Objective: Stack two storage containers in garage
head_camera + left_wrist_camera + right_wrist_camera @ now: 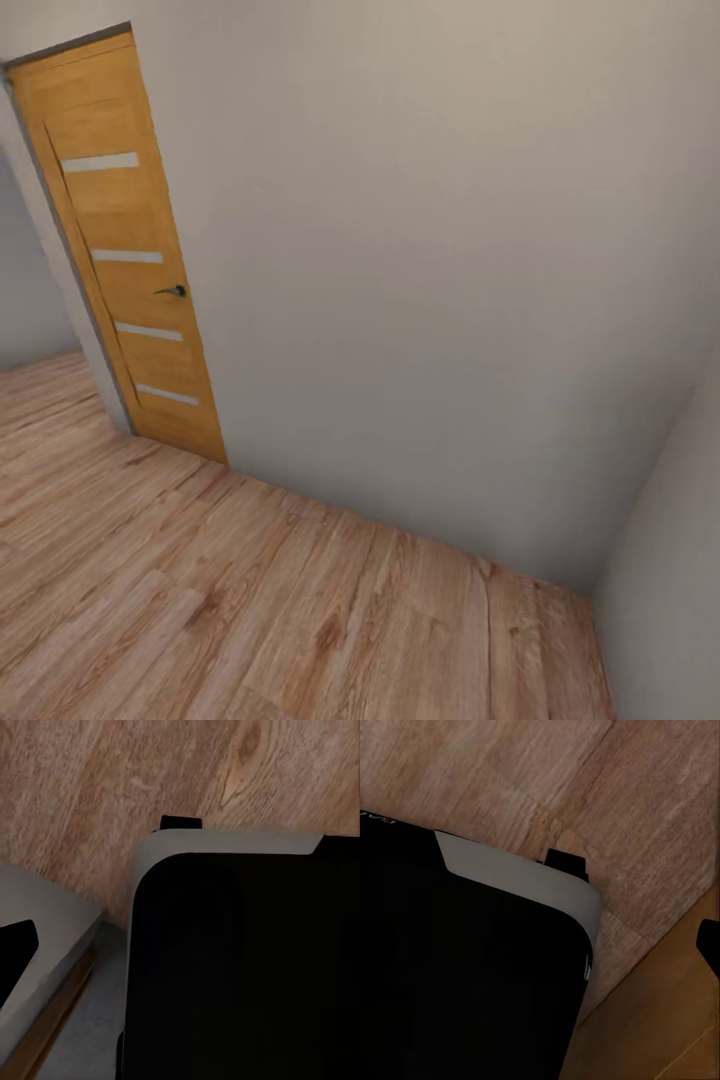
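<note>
The two storage containers are out of view. I face a corner of a room with a light wood-plank floor [250, 610] and plain pale walls [430, 280]. Both wrist views look down on my black, grey-edged base [240, 967] [465, 967] over the plank floor [112, 787] [615, 787]. A dark tip [16, 949] at the edge of the left wrist view and another [709, 943] in the right wrist view may be fingers. I cannot tell how the jaws stand.
An orange wooden door [125, 250] with pale glass strips and a dark handle [172, 291] stands at the left, against the wall. A second wall [670, 580] closes the corner on the right. A flat orange-brown surface [660, 1027] lies beside my base.
</note>
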You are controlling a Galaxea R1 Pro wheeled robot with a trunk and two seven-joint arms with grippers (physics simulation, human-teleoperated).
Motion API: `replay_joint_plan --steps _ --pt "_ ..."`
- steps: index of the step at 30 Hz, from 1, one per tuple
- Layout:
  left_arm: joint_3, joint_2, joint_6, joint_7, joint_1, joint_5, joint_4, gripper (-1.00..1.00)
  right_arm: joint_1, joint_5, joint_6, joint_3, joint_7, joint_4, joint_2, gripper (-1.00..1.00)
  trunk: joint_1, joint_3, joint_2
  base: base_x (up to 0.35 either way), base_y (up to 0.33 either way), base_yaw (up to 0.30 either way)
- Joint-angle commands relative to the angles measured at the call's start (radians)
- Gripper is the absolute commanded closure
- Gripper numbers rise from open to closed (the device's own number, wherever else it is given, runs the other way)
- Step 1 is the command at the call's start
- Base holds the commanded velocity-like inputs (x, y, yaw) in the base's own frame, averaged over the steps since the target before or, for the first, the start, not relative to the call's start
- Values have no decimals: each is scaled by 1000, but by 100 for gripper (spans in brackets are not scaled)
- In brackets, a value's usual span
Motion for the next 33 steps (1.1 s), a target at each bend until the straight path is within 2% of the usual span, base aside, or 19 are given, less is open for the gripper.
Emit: replay_joint_plan --steps 1,33 --pt "0 0 -2 -1 0 9 0 -100 -1 -11 -6 7 6 3 1 -100 1 -1 0 321 0 278" --pt "0 0 -2 -1 0 10 0 -100 -1 -13 -5 7 6 3 1 -100 1 -1 0 322 0 278"
